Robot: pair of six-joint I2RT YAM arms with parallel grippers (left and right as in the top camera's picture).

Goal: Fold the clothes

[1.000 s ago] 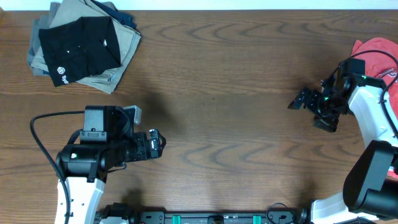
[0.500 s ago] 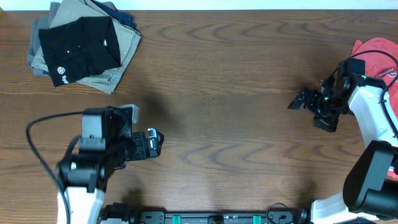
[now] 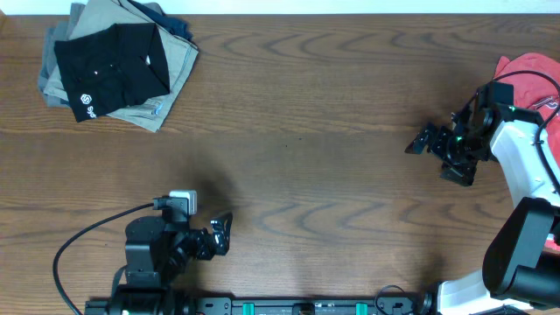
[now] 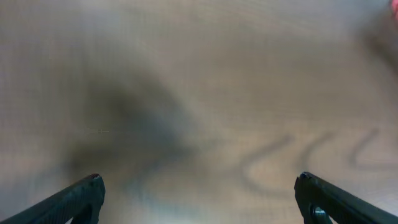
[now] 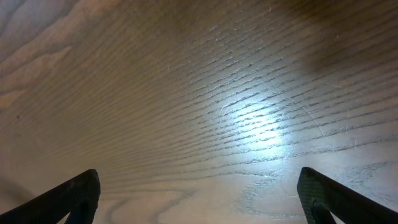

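Observation:
The clothes, a black garment with a small white logo, lie folded at the far left corner on top of a khaki pile. My left gripper is low near the front edge, far from them and pointing right. In the blurred left wrist view it is open over bare wood. At the right side my right gripper points left. Its wrist view shows it open over bare table, nothing between the fingers.
Khaki-tan trousers and other folded cloth lie under the black garment. A red T-shirt lies bunched at the right edge behind the right arm. The wooden table spreads between the two arms.
The left arm has drawn back and down toward the front edge, its gripper shifting slightly nearer. The right arm and the garments have not moved.

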